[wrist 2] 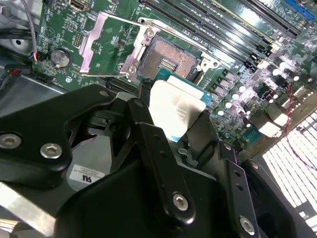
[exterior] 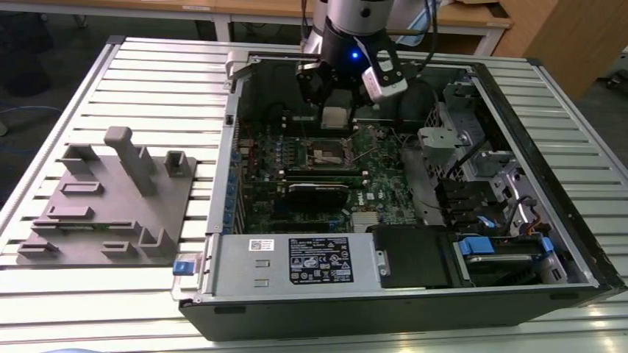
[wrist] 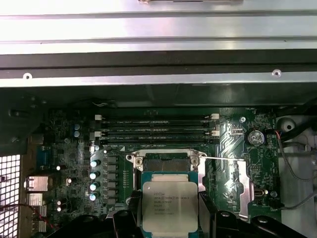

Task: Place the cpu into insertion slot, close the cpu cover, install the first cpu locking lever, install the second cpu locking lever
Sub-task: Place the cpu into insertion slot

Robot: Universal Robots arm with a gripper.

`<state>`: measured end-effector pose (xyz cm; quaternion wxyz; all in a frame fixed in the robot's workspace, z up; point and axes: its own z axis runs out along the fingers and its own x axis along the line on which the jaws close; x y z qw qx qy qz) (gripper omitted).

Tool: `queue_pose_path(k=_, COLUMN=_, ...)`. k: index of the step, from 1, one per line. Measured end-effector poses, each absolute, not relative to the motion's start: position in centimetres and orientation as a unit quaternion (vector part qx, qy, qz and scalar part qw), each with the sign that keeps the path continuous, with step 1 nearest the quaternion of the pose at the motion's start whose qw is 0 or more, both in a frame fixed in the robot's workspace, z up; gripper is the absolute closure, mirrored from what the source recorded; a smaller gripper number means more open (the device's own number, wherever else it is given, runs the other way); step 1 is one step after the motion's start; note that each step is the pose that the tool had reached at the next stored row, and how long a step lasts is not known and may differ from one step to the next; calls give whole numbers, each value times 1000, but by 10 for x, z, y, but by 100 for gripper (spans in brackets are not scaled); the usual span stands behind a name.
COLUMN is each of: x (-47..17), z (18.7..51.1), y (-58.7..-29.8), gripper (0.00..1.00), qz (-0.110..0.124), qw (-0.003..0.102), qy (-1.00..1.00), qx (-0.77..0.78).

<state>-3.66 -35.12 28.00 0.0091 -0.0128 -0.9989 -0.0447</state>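
Gripper clamped on the cpu, above the insertion slot.
The fingers pinch two opposite edges of the rectangular chip, across its shorter axis. Its silver face is turned toward the wrist cameras, and it hangs clear of the bare socket. The cpu cover lies flipped open beside the slot. The arm reaches down into the open computer case, wrist pointing at the motherboard.

We see a slatted metal desk. On it sit an open computer case and, at the exterior view's left, a grey fixture plate.
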Motion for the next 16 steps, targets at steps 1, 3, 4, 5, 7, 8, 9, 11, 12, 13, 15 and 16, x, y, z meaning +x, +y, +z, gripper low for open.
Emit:
queue_pose_path(k=1, x=-37, z=279, y=-351, gripper=46, qz=-45, qw=9, qy=-999, qx=-13)
queue_pose_path(k=3, x=-37, z=276, y=-351, gripper=46, qz=-45, qw=9, qy=-999, qx=-13)
queue_pose_path(k=4, x=-37, z=275, y=-351, gripper=46, qz=-45, qw=9, qy=-999, qx=-13)
queue_pose_path(k=5, x=-37, z=274, y=-351, gripper=46, qz=-45, qw=9, qy=-999, qx=-13)
queue_pose_path(k=7, x=-37, z=272, y=-351, gripper=46, qz=-45, qw=9, qy=-999, qx=-13)
queue_pose_path(k=8, x=-37, z=271, y=-351, gripper=46, qz=-45, qw=9, qy=-999, qx=-13)
queue_pose_path(k=9, x=-37, z=271, y=-351, gripper=46, qz=-45, qw=9, qy=-999, qx=-13)
queue_pose_path(k=11, x=-37, z=271, y=-351, gripper=46, qz=-45, qw=9, qy=-999, qx=-13)
queue_pose_path(k=12, x=-37, z=271, y=-351, gripper=46, qz=-45, qw=9, qy=-999, qx=-13)
queue_pose_path(k=13, x=-37, z=271, y=-351, gripper=46, qz=-45, qw=9, qy=-999, qx=-13)
queue_pose_path(k=15, x=-37, z=271, y=-351, gripper=46, qz=-45, qw=9, qy=-999, qx=-13)
queue_pose_path(k=16, x=-37, z=271, y=-351, gripper=46, qz=-45, qw=9, qy=-999, qx=-13)
